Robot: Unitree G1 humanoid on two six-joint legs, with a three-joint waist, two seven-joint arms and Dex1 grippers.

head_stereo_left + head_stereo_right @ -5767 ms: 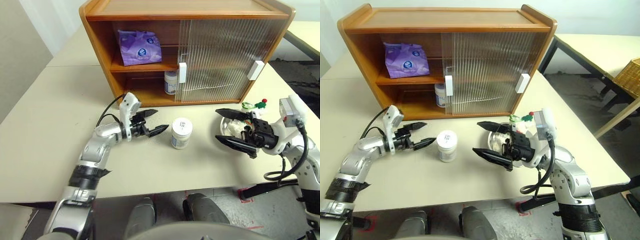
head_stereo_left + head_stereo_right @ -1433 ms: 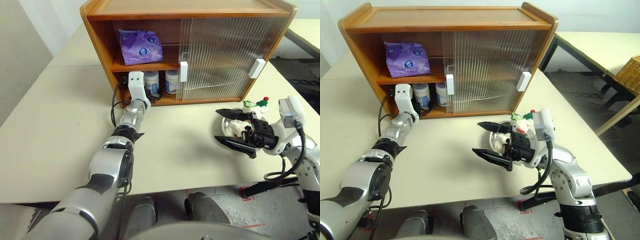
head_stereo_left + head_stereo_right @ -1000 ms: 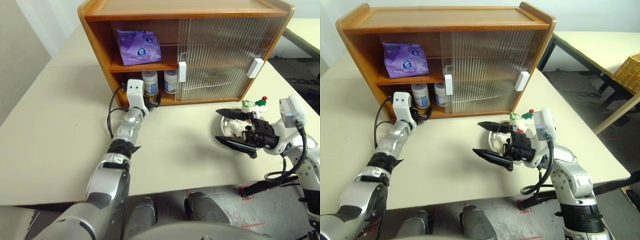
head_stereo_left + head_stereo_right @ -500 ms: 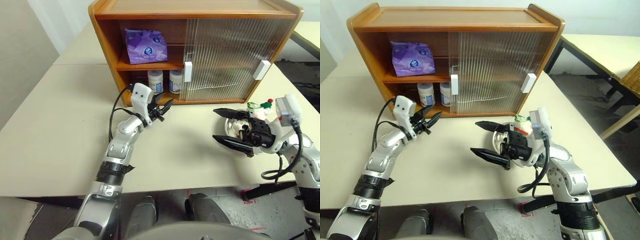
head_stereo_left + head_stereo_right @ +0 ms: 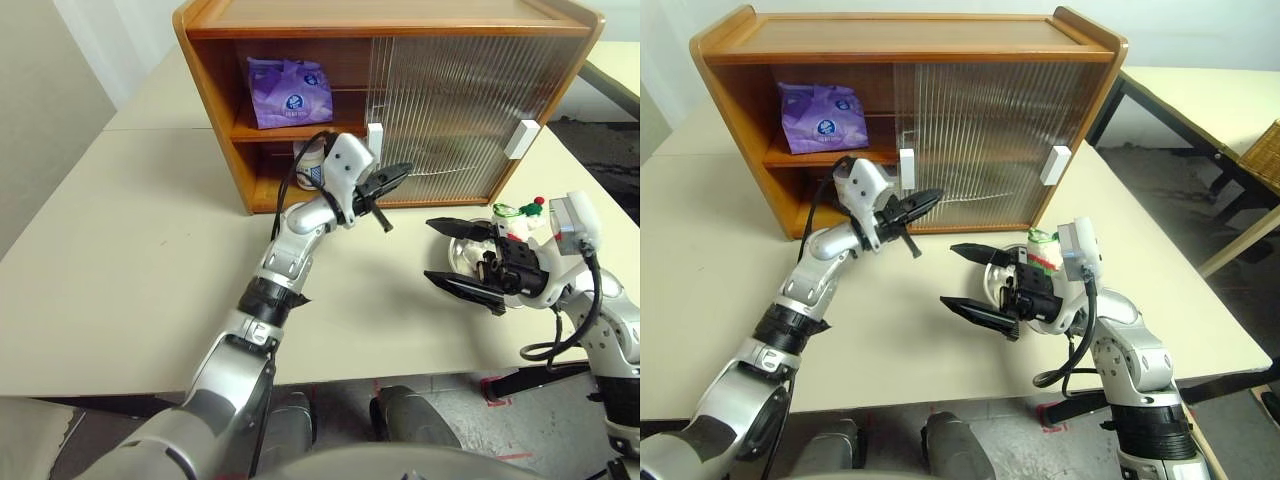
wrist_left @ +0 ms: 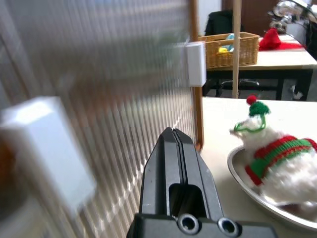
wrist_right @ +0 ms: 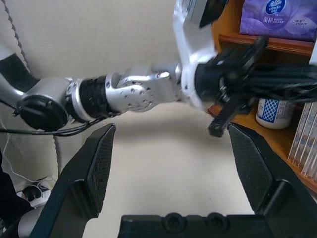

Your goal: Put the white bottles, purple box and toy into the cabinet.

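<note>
The cabinet (image 5: 208, 70) stands at the back of the table, its left half open. On its upper shelf lies the purple box (image 5: 290, 92). A white bottle (image 7: 272, 113) stands on the lower shelf, and my left arm hides most of that shelf in the eye views. My left gripper (image 5: 393, 176) is shut and empty, level in front of the left door's white handle (image 5: 375, 141). The toy (image 6: 277, 154) lies in a steel bowl (image 5: 458, 255) at the right. My right gripper (image 5: 431, 250) stands open over the near side of the bowl, holding nothing.
Ribbed sliding doors (image 5: 450, 105) cover the cabinet's right half, with a second handle (image 5: 517, 138). A wicker basket (image 6: 224, 46) sits on another table (image 5: 1200, 90) to the right. The table's front edge runs close below both arms.
The bottle that stood on the table now sits on the lower shelf. My left gripper has drawn out of the shelf, shut, and swung right and up to the door handle. The right arm kept still.
</note>
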